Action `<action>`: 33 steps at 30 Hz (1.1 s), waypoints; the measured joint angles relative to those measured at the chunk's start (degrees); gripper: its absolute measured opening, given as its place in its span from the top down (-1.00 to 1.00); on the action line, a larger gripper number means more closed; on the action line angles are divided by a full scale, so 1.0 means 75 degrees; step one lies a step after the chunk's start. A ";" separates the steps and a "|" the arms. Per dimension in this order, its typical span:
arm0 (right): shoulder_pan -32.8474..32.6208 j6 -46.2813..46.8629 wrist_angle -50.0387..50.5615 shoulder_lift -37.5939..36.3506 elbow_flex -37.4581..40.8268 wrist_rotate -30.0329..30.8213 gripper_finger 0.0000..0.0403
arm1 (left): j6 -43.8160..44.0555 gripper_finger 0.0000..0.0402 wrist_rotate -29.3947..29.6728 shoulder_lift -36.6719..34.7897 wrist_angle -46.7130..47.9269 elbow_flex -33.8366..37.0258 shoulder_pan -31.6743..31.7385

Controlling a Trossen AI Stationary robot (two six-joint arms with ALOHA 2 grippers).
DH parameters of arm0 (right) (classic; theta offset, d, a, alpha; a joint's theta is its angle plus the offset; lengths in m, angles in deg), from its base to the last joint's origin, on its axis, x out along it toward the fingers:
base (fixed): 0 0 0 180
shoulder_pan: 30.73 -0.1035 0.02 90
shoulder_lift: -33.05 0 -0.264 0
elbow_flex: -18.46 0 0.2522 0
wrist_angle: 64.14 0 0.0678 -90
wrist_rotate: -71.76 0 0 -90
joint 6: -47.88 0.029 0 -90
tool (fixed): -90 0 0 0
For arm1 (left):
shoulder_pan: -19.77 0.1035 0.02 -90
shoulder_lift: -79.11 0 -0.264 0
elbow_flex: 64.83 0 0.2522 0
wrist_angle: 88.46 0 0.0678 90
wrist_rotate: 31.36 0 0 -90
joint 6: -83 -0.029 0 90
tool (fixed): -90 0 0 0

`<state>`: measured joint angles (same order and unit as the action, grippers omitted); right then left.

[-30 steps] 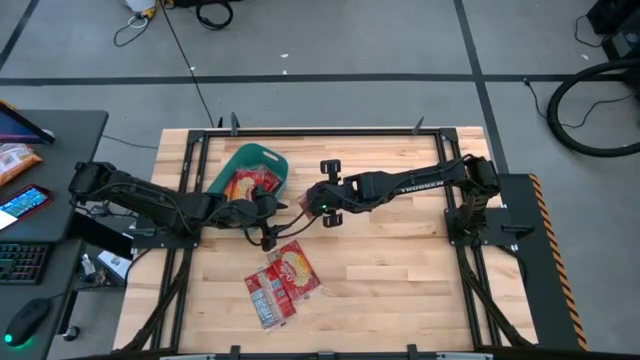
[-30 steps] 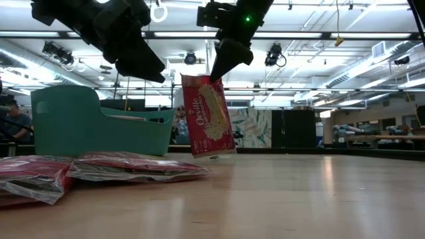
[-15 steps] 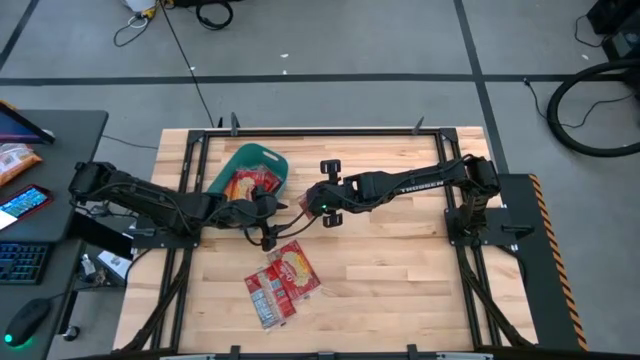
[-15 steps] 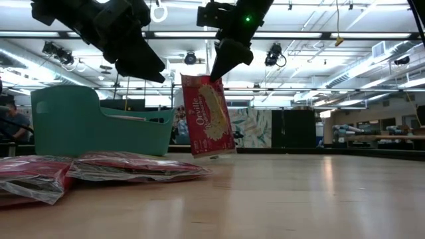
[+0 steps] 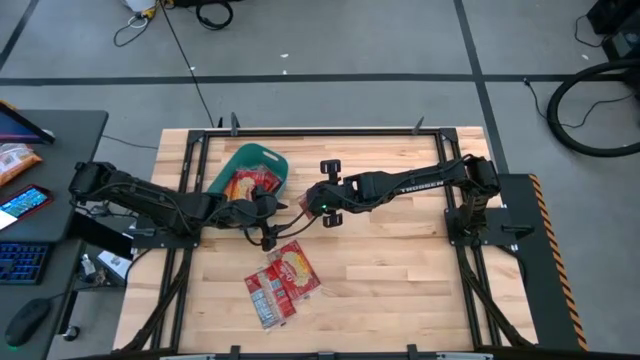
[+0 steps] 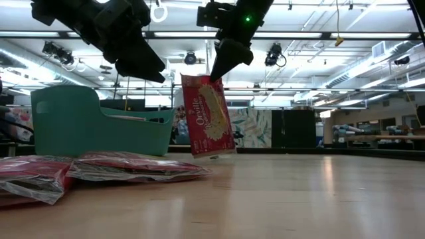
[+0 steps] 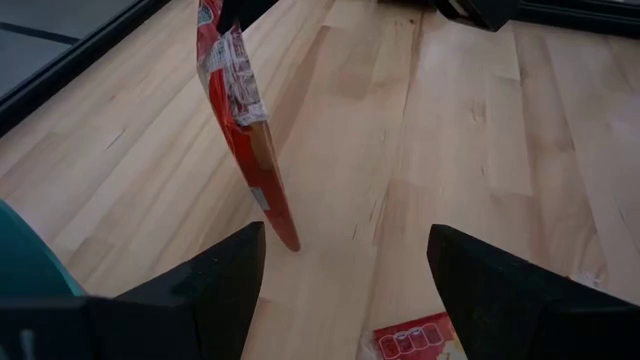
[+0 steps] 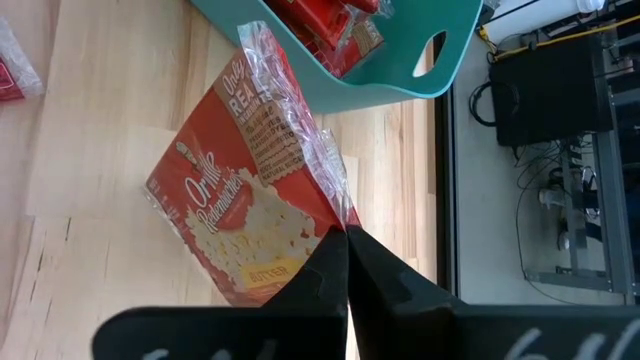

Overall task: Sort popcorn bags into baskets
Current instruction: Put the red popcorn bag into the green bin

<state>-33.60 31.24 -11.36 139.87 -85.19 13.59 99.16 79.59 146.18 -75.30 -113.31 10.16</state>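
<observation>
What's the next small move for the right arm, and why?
Probably carry the bag toward the teal basket. The right gripper is shut on a hanging popcorn bag, lifted off the table beside the basket, not over it. The left gripper waits open nearby.

Right half of surface [image 5: 400,270] lay bare, passable. Teal basket [image 5: 232,165] blocked far-left corner. Packet pile [image 5: 282,282] lay on near-centre boards. Hanging bag [image 6: 207,116], pinched by right claw [image 6: 219,72], stood between basket and open side, just beside spread left claw [image 6: 143,66].
</observation>
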 joint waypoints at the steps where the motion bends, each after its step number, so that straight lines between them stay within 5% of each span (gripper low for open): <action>1: 0.0000 0.0002 0.0000 0.0000 0.0000 0.0000 0.99 | 0.0003 -0.41 0.0000 0.0000 0.0002 0.0002 0.0000; 33: 0.0000 0.0069 -0.0108 0.0000 0.0003 0.0000 0.99 | 0.0165 -0.41 -0.0003 0.0000 -0.0009 0.0003 0.0000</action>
<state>-33.60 31.75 -12.17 139.87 -85.17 13.59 100.40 79.57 146.18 -75.37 -113.29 10.16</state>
